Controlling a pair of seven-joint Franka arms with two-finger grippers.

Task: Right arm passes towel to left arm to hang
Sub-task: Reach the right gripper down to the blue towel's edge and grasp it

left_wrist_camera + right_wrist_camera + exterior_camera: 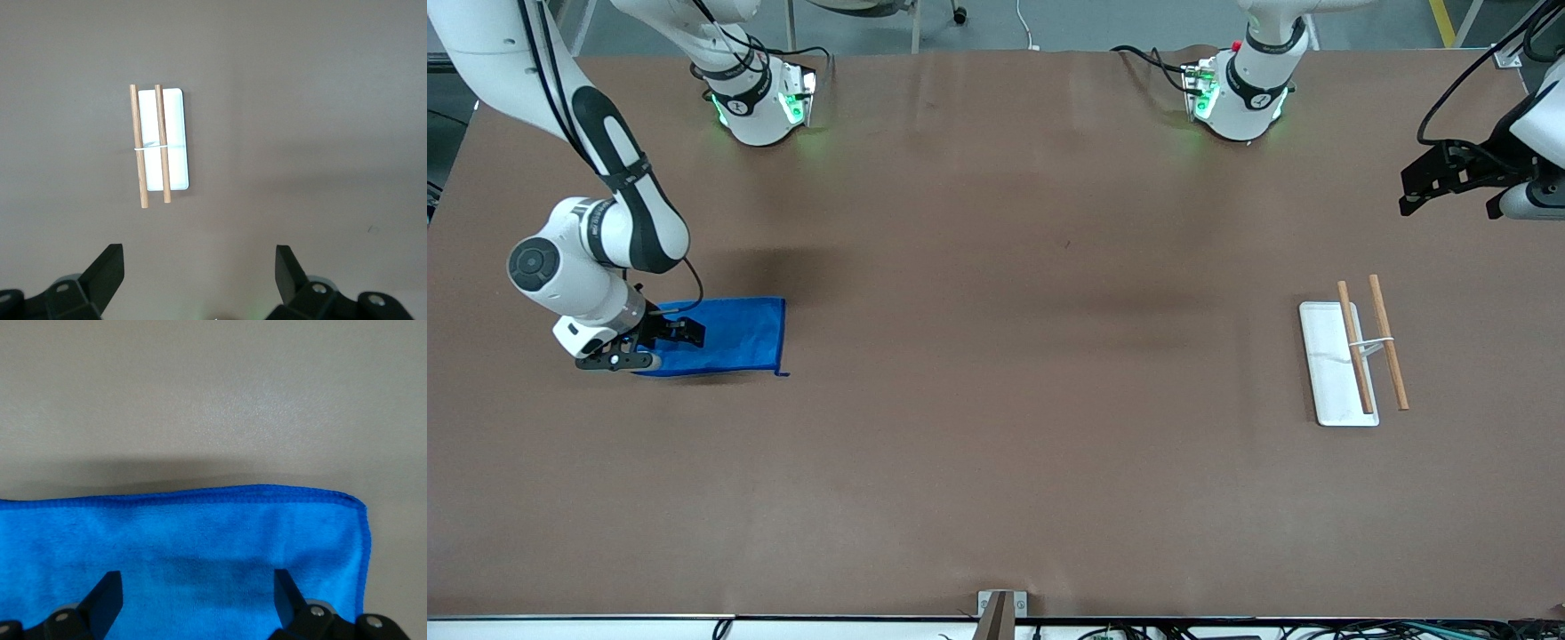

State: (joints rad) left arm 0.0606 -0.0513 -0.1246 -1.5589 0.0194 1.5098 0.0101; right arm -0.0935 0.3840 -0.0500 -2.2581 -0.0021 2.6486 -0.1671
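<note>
**Operator:** Report the position of the towel [725,338].

**Technician:** It lies flat on the table [996,356] at the right arm's end, well apart from the rack. Its long axis runs along the table's length, from the right arm's end toward the left arm's. The loop tag appears to sit at the corner nearest the front camera, on the side toward the left arm.

**Operator:** Right gripper [654,342] status?

**Technician:** Low over the towel's outer end, jaws spread wide, nothing held. In the right wrist view the fingertips [107,593] straddle blue cloth directly beneath; contact cannot be confirmed.

**Operator:** Governing relation for the pickup?

**Technician:** The cloth lies directly under the jaws, so the approach is judged to be a straight descent and pinch. The right arm is far nearer.

**Operator:** Left gripper [1449,182]?

**Technician:** Waiting, raised at the left arm's end, jaws fully apart and empty. Its wrist view looks down on the rack: two wooden rods [150,143] across a white base [175,140].
</note>
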